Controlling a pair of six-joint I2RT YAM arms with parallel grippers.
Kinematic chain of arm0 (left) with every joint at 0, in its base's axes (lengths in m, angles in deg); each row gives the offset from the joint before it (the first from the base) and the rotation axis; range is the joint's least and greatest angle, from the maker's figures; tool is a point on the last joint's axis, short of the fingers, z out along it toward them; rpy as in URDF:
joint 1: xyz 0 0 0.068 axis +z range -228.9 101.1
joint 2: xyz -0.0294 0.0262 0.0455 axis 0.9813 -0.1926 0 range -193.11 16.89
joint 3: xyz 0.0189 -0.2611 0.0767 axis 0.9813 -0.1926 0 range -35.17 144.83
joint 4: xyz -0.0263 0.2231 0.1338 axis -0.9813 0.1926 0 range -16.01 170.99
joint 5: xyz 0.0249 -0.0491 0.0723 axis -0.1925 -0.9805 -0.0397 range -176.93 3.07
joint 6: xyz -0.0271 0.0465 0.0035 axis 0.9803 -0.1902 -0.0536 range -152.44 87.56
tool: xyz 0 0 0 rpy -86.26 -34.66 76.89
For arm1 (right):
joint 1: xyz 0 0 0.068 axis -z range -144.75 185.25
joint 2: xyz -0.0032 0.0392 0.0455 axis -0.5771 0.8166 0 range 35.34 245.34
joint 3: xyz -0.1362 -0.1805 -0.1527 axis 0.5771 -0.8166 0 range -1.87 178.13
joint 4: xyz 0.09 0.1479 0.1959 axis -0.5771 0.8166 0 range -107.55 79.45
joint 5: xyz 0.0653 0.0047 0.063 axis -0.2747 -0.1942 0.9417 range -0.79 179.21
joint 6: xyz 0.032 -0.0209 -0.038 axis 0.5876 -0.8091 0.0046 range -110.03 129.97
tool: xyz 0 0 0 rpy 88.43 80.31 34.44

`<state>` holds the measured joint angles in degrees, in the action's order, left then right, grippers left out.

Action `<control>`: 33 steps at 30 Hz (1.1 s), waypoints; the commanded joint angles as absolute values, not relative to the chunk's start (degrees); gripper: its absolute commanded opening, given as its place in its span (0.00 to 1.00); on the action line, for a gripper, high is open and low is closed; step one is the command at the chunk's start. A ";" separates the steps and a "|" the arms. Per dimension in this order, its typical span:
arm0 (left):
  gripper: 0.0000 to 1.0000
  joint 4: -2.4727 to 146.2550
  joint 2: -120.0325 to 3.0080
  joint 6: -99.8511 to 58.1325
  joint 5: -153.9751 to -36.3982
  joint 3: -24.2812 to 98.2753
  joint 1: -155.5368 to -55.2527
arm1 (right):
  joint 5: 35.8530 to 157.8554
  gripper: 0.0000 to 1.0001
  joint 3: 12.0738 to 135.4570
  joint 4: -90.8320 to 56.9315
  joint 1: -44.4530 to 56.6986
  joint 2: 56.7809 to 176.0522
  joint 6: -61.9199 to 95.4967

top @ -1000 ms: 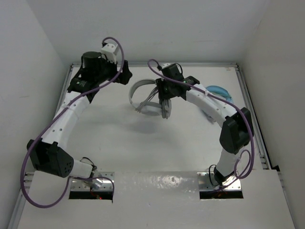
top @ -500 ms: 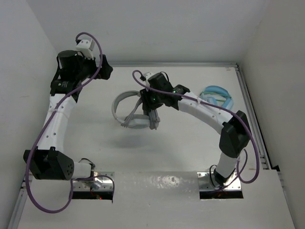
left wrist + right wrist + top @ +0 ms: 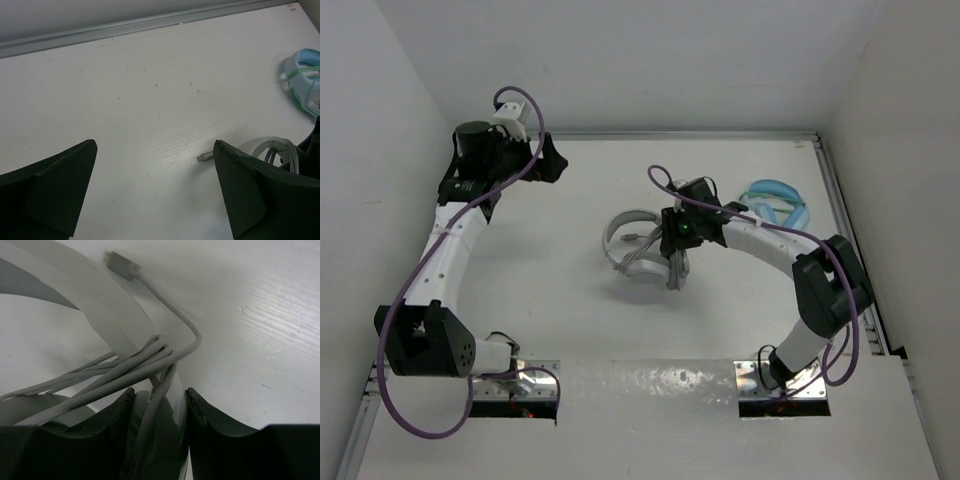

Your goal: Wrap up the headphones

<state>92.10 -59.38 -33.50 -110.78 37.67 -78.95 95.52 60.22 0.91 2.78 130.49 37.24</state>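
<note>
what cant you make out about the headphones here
Top view: the right end effector covers part of the headphones and its grip.
Right wrist: too close; ear cups only partly in view, cable loops uncountable.
Left wrist: its own finger hides most headphones; frame edge cuts the light blue headphones.

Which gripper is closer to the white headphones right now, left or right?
Right. The right gripper is at the headphones, jaws closed on them. The left gripper hangs open near the back left corner, well away from them.
</note>
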 commanded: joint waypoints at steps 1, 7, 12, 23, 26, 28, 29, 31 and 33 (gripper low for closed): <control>1.00 87.97 -58.52 -32.97 -112.68 36.64 -78.98 | 98.18 0.00 58.43 -7.08 4.48 126.48 40.82; 1.00 87.62 -58.52 -32.97 -112.68 35.84 -78.98 | 93.35 0.00 56.93 -9.19 8.17 127.35 42.92; 1.00 87.27 -58.52 -32.97 -112.77 35.23 -78.98 | 93.26 0.00 56.14 -14.28 13.18 131.13 47.32; 1.00 87.53 -58.43 -33.05 -113.56 34.44 -78.98 | 88.17 0.00 66.51 -12.27 16.61 143.78 52.85; 1.00 87.79 -58.34 -33.49 -113.64 34.26 -78.98 | 86.06 0.00 67.04 -12.53 18.55 144.85 54.79; 1.00 87.71 -58.16 -33.58 -113.73 33.91 -78.98 | 84.56 0.00 67.12 -12.45 19.34 145.72 55.24; 1.00 87.62 -58.16 -33.58 -113.82 33.74 -78.98 | 82.81 0.00 67.39 -12.01 19.43 146.07 54.89; 1.00 87.70 -58.08 -33.58 -113.91 33.65 -78.98 | 80.61 0.03 69.31 -10.26 19.43 147.30 54.10; 1.00 87.71 -58.08 -33.67 -113.99 33.65 -78.98 | 77.89 0.11 71.16 -7.27 19.43 148.10 53.13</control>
